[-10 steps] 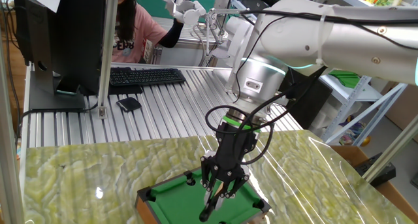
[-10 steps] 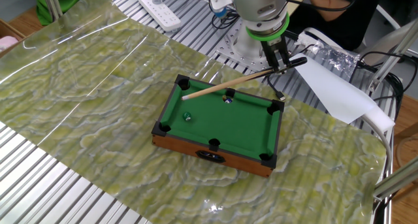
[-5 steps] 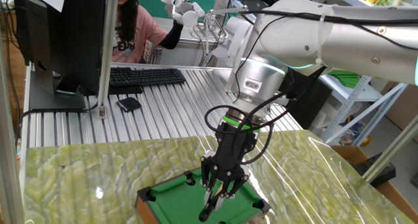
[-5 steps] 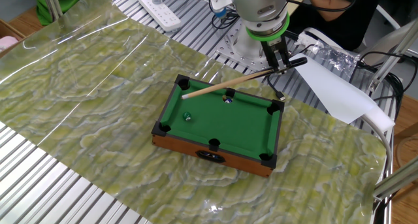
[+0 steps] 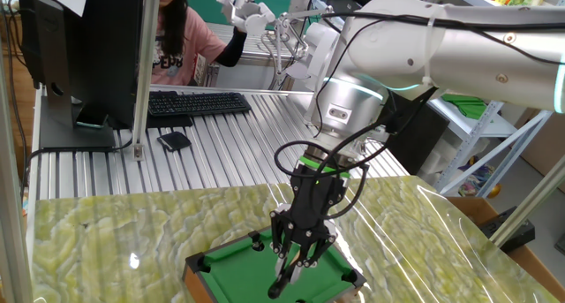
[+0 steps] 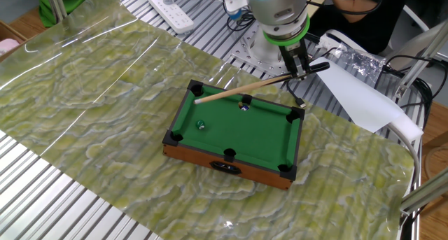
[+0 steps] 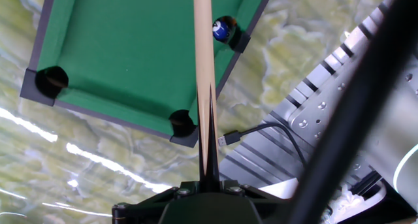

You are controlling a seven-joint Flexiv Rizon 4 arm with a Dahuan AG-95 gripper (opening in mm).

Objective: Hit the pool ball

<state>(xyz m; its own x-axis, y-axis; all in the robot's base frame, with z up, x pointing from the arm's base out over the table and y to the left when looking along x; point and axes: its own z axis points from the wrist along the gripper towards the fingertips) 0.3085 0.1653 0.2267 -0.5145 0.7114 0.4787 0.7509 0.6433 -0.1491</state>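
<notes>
The pool ball (image 6: 200,125) is a tiny glossy green sphere on the felt of the small wooden pool table (image 6: 210,156), near its left end. My gripper (image 6: 302,66) hangs past the table's far right corner, shut on the butt of the long wooden cue stick (image 6: 241,92). The cue lies slanted over the far rail, and its tip is near the far left pocket, apart from the green ball. In the hand view the cue (image 7: 204,67) runs straight up from my gripper (image 7: 209,182) over the felt, and the green ball is out of view. In the one fixed view my gripper (image 5: 296,261) covers the table (image 5: 231,266).
A blue ball (image 6: 244,107) sits by the far side pocket and also shows in the hand view (image 7: 222,29). Black pocket fittings (image 6: 229,154) stand on the rails. A USB cable (image 7: 255,131) lies beside the table. A keyboard (image 5: 196,102) and a person (image 5: 181,38) are behind.
</notes>
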